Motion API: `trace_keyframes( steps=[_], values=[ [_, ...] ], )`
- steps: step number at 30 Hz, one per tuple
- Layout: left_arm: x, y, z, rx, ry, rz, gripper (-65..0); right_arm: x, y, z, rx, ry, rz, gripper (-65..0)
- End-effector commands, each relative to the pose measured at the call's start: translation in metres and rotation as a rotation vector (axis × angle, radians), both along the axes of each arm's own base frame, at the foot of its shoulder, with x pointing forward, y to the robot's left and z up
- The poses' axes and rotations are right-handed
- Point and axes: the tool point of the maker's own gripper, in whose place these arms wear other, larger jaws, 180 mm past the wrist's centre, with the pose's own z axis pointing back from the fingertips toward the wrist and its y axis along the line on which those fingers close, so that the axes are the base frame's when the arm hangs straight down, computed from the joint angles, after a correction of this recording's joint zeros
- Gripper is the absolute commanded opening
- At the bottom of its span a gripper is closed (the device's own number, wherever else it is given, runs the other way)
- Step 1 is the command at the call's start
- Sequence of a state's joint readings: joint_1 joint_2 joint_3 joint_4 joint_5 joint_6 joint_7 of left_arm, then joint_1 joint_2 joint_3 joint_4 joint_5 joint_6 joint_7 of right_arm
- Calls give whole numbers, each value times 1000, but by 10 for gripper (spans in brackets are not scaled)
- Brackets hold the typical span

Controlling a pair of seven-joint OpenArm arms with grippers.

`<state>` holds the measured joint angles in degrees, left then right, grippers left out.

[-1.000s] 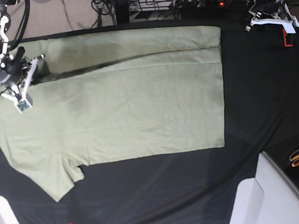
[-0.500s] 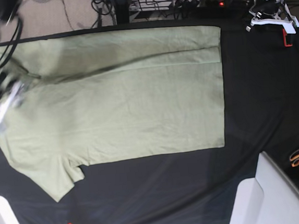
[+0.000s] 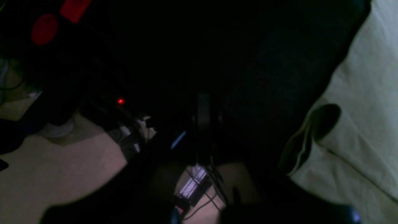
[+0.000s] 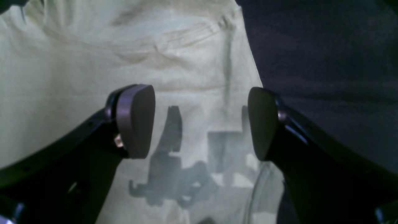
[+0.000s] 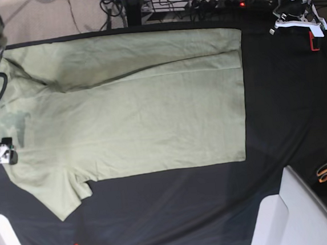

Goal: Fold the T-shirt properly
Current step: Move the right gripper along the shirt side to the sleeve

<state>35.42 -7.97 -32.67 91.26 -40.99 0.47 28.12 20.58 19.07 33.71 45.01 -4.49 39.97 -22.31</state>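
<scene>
I see the large pale sage-green cotton T-shirt lying flat on the black-covered desk, with one long side already folded over along the far edge. The near sleeve and the crosswise folds are not yet done, I judge. My right end effector hangs wide and empty over the cloth; my left end effector is closed, parked at the far corner.
</scene>
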Motion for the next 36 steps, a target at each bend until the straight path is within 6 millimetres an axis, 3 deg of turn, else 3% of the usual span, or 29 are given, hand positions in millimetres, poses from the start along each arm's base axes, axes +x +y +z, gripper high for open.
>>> trace_keyframes(
  steps=[1,5,9,16,19,25,29,36],
  values=[
    [2,7,8,22,-20,-2,-650,21,-21,29,-25,-88,-42,-209],
    [2,7,8,22,-20,-2,-650,30,-38,30,-18,-123,-146,-203],
    [2,7,9,24,-22,-2,-650,46,-33,33,30,-180,-167,-203],
    [0,8,9,26,-17,-1,-650,35,-64,7,-4,-213,-398,-201],
    [-2,9,7,25,-11,0,-650,19,-79,-5,-34,-196,-464,-201],
    [-6,17,8,116,42,-55,-650,-1,-78,-25,-48,-136,-462,-201],
    [-8,18,7,128,53,-61,-650,-5,-74,-32,-124,-83,-380,-206],
    [-7,16,6,124,53,-62,-650,-15,-82,-37,-183,-49,-395,-209]
  ],
)
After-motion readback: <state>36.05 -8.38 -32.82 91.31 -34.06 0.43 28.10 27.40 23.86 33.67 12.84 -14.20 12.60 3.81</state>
